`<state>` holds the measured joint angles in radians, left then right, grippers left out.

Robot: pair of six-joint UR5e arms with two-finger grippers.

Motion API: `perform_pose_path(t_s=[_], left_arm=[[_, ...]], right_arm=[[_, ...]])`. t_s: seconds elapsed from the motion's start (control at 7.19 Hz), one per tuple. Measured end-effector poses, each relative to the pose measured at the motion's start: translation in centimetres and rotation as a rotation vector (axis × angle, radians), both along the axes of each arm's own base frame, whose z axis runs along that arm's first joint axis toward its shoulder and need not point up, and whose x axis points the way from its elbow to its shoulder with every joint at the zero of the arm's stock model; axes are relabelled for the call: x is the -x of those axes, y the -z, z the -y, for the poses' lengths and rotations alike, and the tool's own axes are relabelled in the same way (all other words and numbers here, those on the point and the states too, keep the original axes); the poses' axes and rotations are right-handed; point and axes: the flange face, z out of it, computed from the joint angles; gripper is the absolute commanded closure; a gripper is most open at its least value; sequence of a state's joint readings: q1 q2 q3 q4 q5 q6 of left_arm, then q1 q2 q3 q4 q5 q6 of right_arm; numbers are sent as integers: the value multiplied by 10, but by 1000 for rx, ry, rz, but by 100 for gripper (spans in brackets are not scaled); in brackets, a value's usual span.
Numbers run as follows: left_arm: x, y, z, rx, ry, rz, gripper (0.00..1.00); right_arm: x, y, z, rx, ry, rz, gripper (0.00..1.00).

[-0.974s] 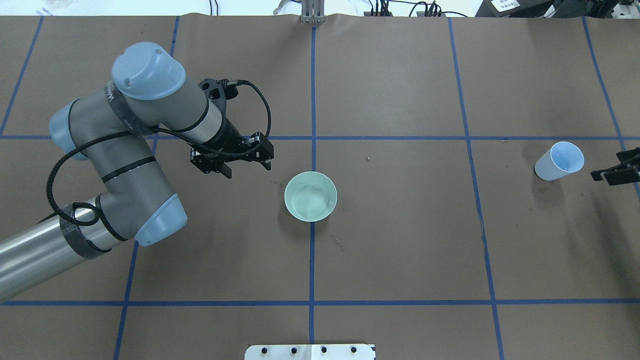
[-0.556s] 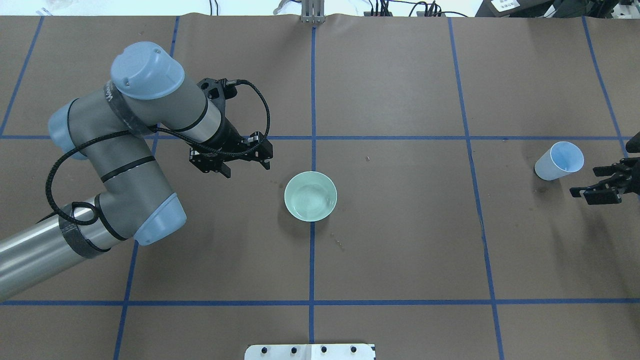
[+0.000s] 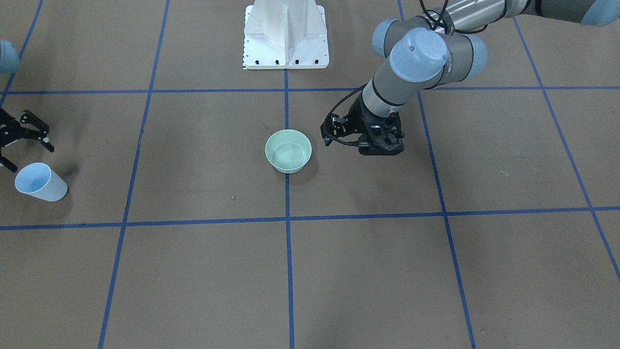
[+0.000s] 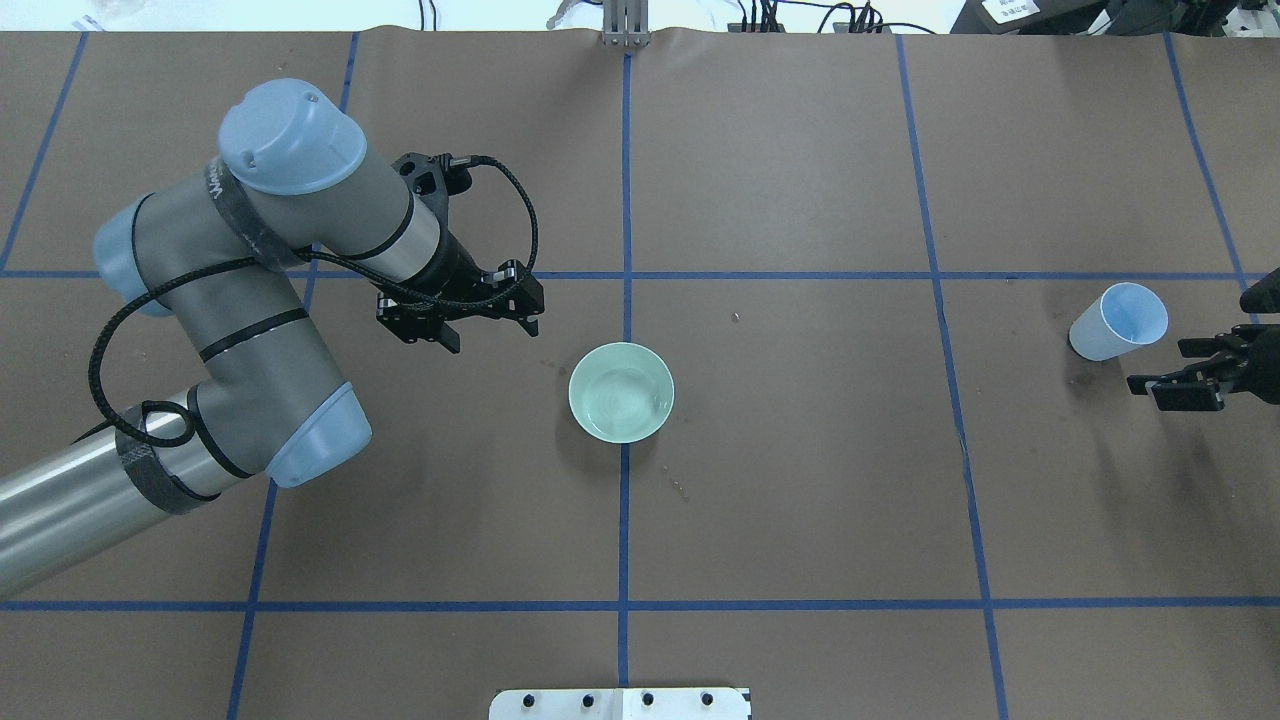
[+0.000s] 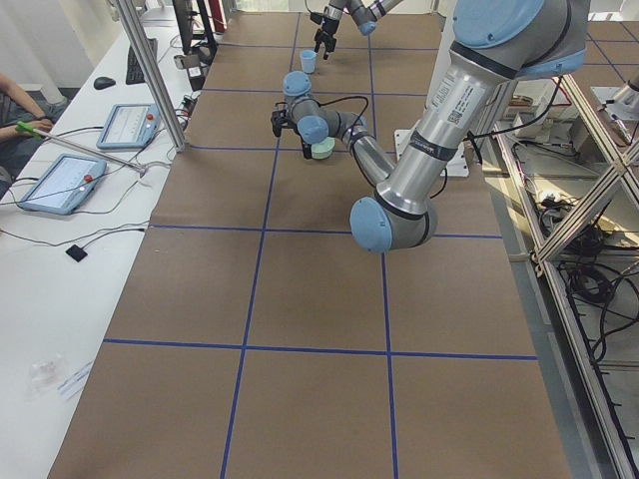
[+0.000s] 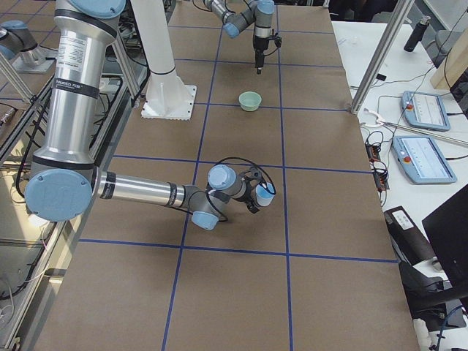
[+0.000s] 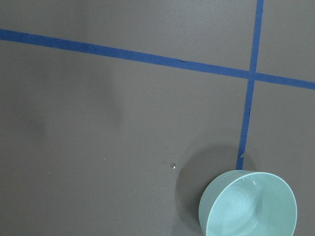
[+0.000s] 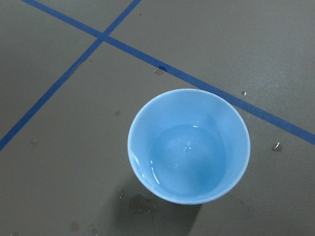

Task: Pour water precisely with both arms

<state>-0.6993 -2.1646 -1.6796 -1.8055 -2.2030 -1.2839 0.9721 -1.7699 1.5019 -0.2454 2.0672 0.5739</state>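
The light blue tapered cup (image 4: 1120, 322) stands upright near the right end of the brown tabletop (image 4: 800, 500). My right wrist camera looks straight down into it and shows a shallow pool of water at the bottom.

Reading the overhead view as a clock face, with 12 at the far edge, the cup sits well apart from the pale green round bowl (image 4: 621, 392), out at the bowl's 3 o'clock. The bowl rests at mid-table, right on a blue tape line (image 4: 624, 200).

The right gripper (image 4: 1168, 368) hovers just beside the cup at about its 4 o'clock. Its fingers are spread wide and hold nothing, and there is clear space between them and the cup wall.

The left gripper (image 4: 490, 330) hangs at the bowl's 10 o'clock, near it but not over it. It is also parted and empty, and points down at the tabletop.

The left arm (image 4: 250, 300) folds in from 8 o'clock; only the right arm's (image 6: 146, 191) wrist end reaches into the overhead view.

A few droplets (image 8: 276, 146) glint on the tabletop around the cup. The white pedestal base (image 3: 286, 34) sits at the robot's edge, in line with the bowl.
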Motion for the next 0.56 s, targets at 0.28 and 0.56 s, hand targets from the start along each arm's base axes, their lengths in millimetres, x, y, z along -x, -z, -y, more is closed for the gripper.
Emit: perform_pose_path(t_s=[0.28,0.56], left_arm=[[0,1,0,-1,-1,-2,8],[1,3,-1,-2,-2,-4,8]], right_arm=[[4,-10,-4,8,-59,40,1],[7,-17,-3,-5,-90,41,4]])
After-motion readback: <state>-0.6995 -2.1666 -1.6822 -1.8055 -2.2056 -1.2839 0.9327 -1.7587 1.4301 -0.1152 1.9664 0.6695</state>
